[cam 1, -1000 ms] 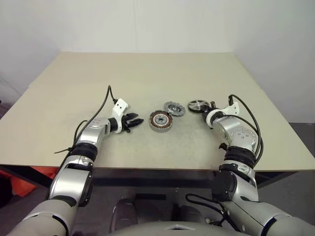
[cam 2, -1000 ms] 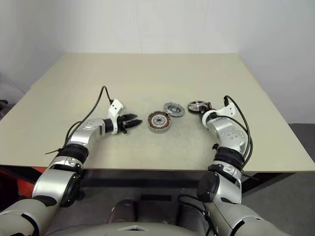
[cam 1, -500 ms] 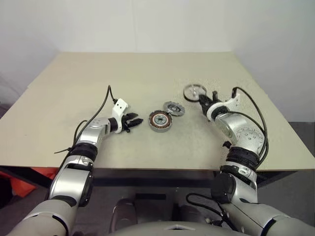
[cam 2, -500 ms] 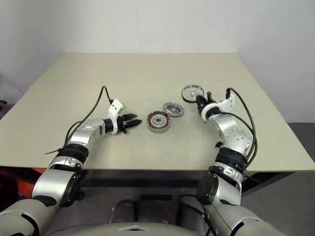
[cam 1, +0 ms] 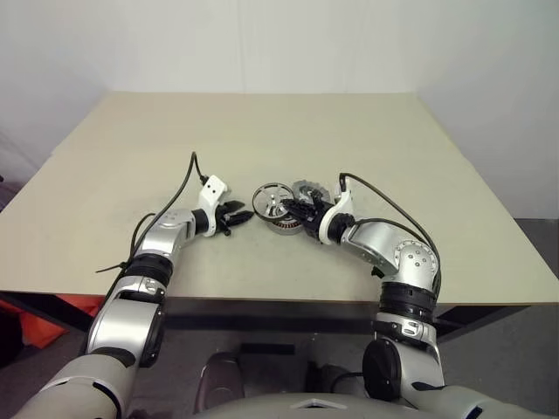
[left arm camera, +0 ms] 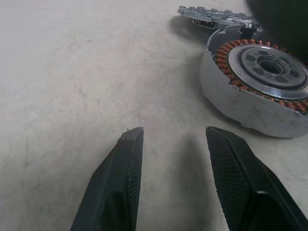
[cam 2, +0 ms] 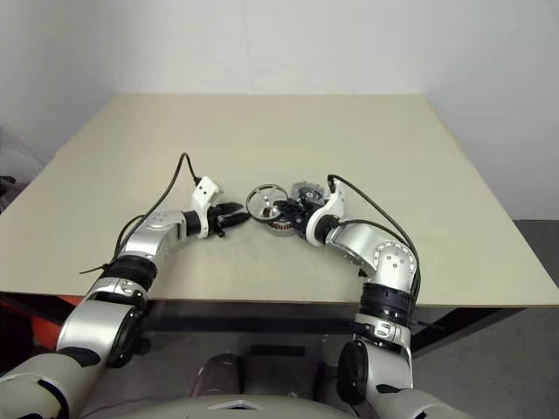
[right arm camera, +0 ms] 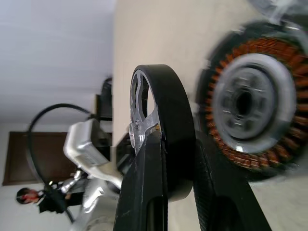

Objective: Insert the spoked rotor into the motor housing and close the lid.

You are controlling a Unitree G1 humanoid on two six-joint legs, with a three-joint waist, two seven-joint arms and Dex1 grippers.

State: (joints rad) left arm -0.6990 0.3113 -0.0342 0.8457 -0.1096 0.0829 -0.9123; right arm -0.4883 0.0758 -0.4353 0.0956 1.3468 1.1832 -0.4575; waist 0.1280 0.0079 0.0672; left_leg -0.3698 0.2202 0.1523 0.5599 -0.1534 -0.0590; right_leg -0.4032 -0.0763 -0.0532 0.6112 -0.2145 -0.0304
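Here, right gripper [cam 1: 295, 209] jaws clamped on spoked rotor [cam 1: 272, 199], left gripper [cam 1: 245, 216] jaws apart, empty, no legible writing.

No readable text, label, brand or number on anything here

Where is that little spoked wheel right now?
The spoked rotor is off the table, clamped on edge in the right gripper, just above the motor housing, between it and the left gripper.
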